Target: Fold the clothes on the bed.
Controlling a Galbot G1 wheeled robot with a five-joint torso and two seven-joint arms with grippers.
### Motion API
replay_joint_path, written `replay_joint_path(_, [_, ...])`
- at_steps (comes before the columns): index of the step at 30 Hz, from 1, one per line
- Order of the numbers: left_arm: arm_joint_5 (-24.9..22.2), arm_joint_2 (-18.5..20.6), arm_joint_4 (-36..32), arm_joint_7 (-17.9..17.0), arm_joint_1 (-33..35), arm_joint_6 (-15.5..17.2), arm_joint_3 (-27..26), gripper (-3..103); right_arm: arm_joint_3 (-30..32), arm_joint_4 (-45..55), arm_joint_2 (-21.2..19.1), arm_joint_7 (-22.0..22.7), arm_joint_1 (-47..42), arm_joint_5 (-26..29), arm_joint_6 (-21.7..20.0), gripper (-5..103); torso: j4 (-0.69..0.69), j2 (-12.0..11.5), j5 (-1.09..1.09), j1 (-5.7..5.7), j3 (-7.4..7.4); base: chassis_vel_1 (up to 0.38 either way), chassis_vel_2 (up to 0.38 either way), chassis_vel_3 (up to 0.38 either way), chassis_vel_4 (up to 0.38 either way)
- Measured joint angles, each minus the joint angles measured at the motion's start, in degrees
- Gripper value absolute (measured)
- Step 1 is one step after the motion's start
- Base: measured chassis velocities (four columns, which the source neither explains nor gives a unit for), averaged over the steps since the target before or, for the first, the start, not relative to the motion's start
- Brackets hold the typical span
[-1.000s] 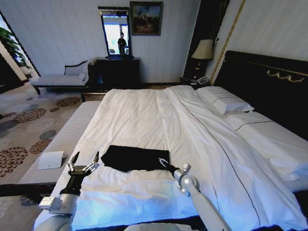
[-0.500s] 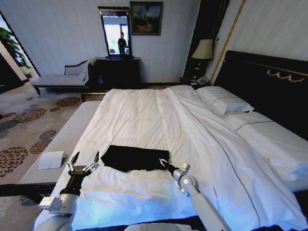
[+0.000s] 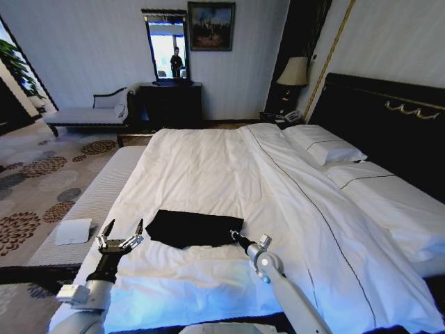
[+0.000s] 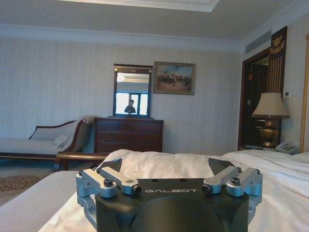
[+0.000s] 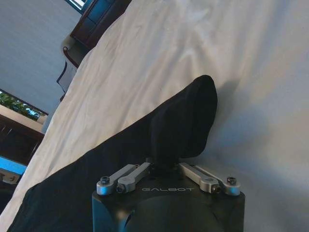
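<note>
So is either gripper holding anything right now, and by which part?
The right gripper pinches the black T-shirt by a lifted fold at its right edge. The left gripper is open, holding nothing.

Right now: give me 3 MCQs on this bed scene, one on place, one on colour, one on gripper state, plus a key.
1. Where does the T-shirt lie?
A. on the pillows
B. on the bed near its foot, between the two grippers
C. on the bench

2. What colour is the T-shirt?
A. white
B. red
C. black

3. How is the left gripper?
A. open, holding nothing
B. shut on the T-shirt
C. shut on a pillow

Key: 1 B, the head view shows it on the white sheet just ahead of both arms. 2 C, it is dark against the bedding. 3 A, its fingers stand spread beside the T-shirt, while the right gripper pinches the T-shirt's corner.
</note>
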Motion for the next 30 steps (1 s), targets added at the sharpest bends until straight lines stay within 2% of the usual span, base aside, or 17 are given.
replay_joint_path(3, [0.0,0.0,0.0,0.0,0.0,0.0,0.0,100,-0.02,2.01,-0.54,0.51,-0.86,-5.95,1.04,6,0.01,0.0,0.01,0.0,0.0,0.0,0.0,0.0,0.0])
replay_joint_path(6, [0.0,0.0,0.0,0.0,0.0,-0.01,0.0,100,0.14,4.71,-1.46,1.14,-1.71,-7.99,0.97,6,0.01,0.0,0.0,0.0,0.0,0.0,0.0,0.0,0.0])
replay_joint_path(10, [0.0,0.0,0.0,0.0,0.0,-0.01,0.0,100,1.41,7.65,-2.82,2.27,-2.21,-8.16,0.3,6,0.01,0.0,0.0,0.0,0.0,0.0,0.0,0.0,0.0])
replay_joint_path(14, [0.0,0.0,0.0,0.0,0.0,0.0,0.0,100,3.22,9.46,-7.08,2.95,-2.3,-9.27,-0.45,6,0.01,0.0,0.01,0.0,0.0,0.0,0.0,0.0,0.0])
replay_joint_path(15, [0.0,0.0,0.0,0.0,0.0,0.0,0.0,100,3.22,9.46,-7.08,2.95,-2.3,-9.27,-0.45,6,0.01,0.0,0.01,0.0,0.0,0.0,0.0,0.0,0.0])
replay_joint_path(19, [0.0,0.0,0.0,0.01,0.0,-0.01,0.0,100,5.59,8.69,-13.74,3.0,-2.2,-10.77,-1.04,6,0.0,0.0,0.01,0.0,0.0,0.0,0.0,0.0,0.0])
replay_joint_path(20, [0.0,0.0,0.0,0.01,0.0,-0.01,0.0,100,5.59,8.69,-13.74,3.0,-2.2,-10.77,-1.04,6,0.0,0.0,0.01,0.0,0.0,0.0,0.0,0.0,0.0])
replay_joint_path(24, [-0.01,0.0,0.01,0.01,-0.01,0.0,0.01,100,7.45,5.56,-17.83,3.03,-1.38,-11.51,-1.49,6,0.0,0.0,0.02,0.0,0.0,0.0,0.0,0.0,0.0])
replay_joint_path(30, [0.0,0.01,0.01,0.01,-0.01,-0.01,0.01,100,8.99,3.17,-19.78,2.98,-0.62,-11.2,-2.46,6,0.0,0.0,0.0,0.0,0.0,0.0,0.0,0.0,0.0])
